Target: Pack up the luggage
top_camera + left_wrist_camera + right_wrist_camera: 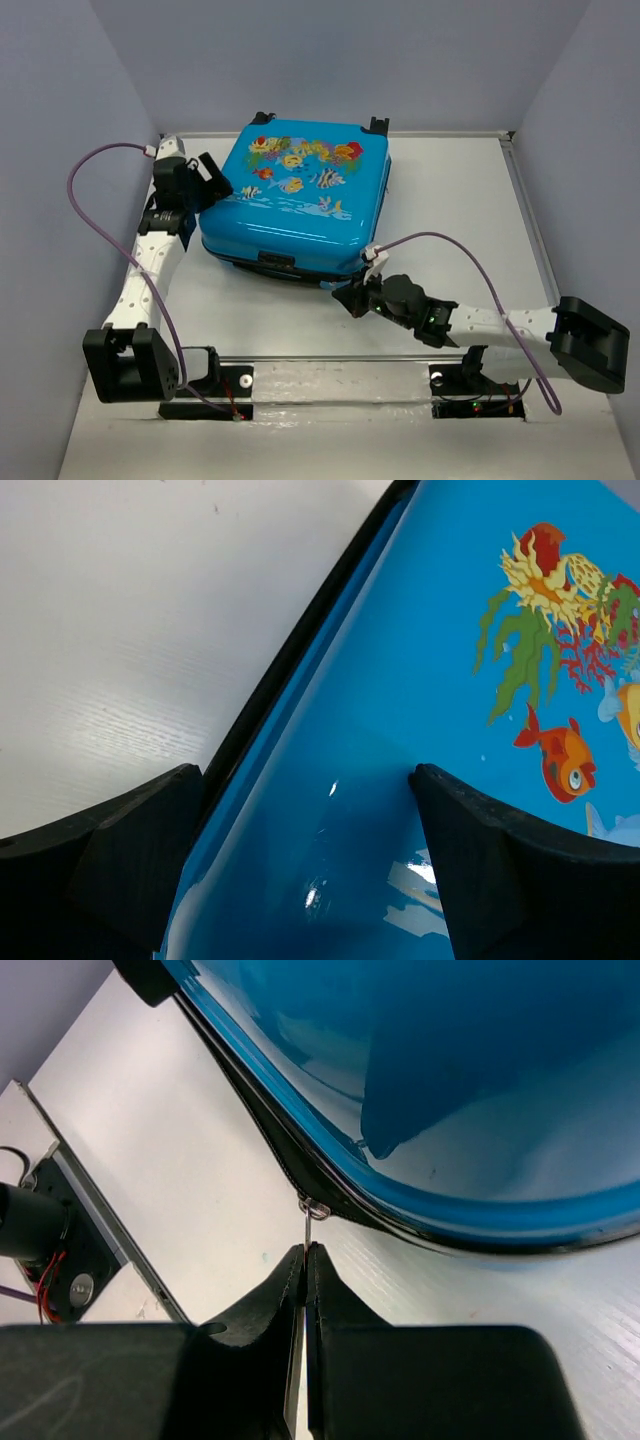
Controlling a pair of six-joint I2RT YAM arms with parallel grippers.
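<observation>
The luggage point(295, 205) lies flat and closed in the middle of the table, its fish and coral print facing up. My left gripper point(205, 190) stands open at its left side. In the left wrist view the left gripper point(305, 772) has one finger over the blue lid point(400, 680) and the other over the white table beside the black zip seam. My right gripper point(350, 297) is at the suitcase's front right corner. In the right wrist view the right gripper point(305, 1248) is shut on the thin metal zipper pull point(307, 1225), which hangs from the seam of the luggage point(450, 1040).
Black wheels point(378, 124) stick out at the suitcase's far edge. Grey walls close in the table on the left, the back and the right. A metal rail point(330, 365) runs along the near edge between the arm bases. A purple cable point(450, 245) arcs over the right arm.
</observation>
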